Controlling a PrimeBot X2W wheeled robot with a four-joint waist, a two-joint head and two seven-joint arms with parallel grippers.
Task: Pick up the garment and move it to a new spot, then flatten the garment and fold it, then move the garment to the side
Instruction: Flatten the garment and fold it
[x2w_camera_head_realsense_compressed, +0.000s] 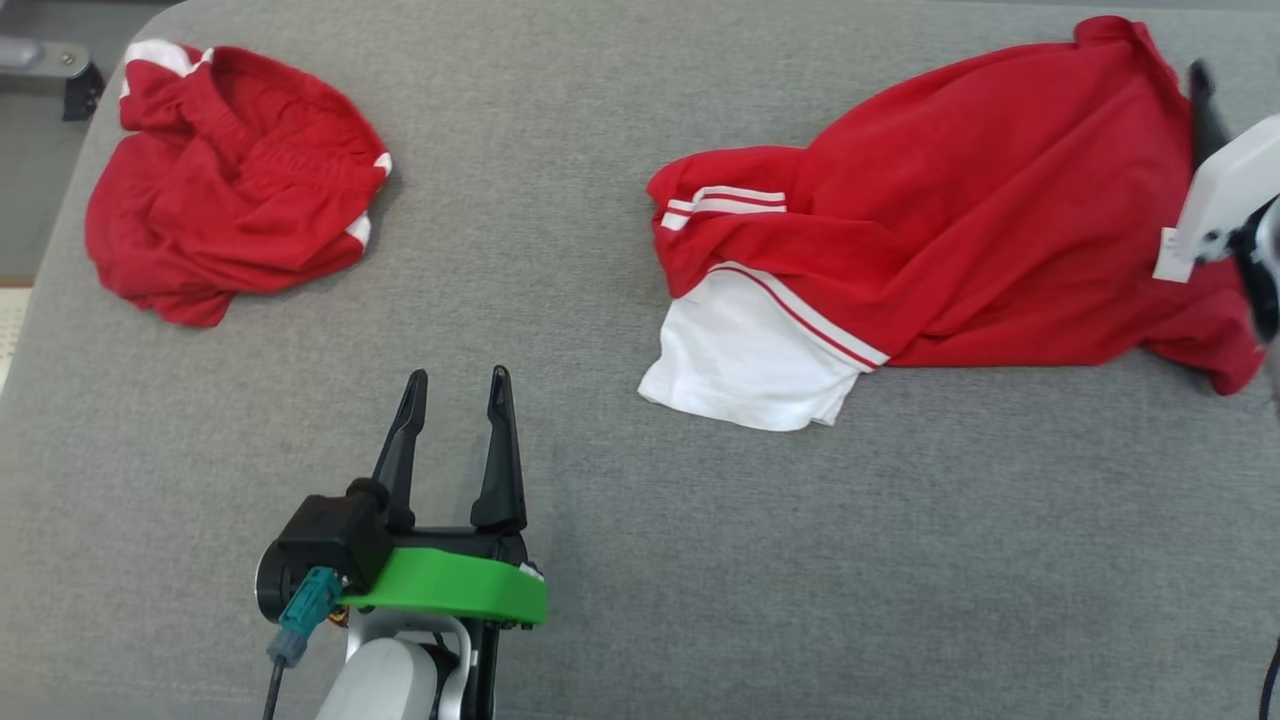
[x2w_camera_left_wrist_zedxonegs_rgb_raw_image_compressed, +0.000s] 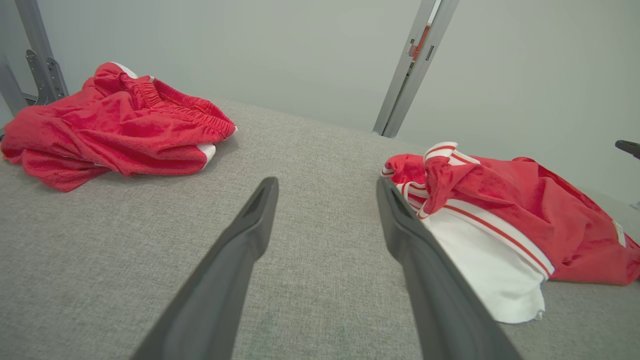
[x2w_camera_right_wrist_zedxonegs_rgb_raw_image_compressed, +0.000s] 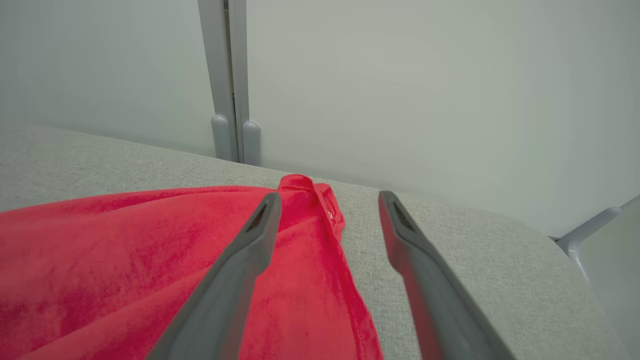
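Far left on the grey fabric-covered table there's a pair of red shorts scrunched into a heap. You can see the elastic waistband and a few bits of white trim. Nothing is touching them.

Moving right, the left gripper hangs low over bare table, near the front edge and roughly between the two piles. Its two dark fingers are spread wide with nothing between them. In the left wrist view they frame plain grey cloth, and the right-hand finger crosses in front of a white flap.

That white flap belongs to the red-and-white garment, which is the one that matters. It lies loosely spread on the right half of the table, well apart from the shorts. It isn't flat: a striped red fold doubles over at its left end, and the white part sticks out underneath toward the front.

Far right, the right gripper is at the garment's right-hand end. Its claw is apart too and isn't pinching anything. One finger sits over the red fabric, the other over bare table beside the garment's edge.
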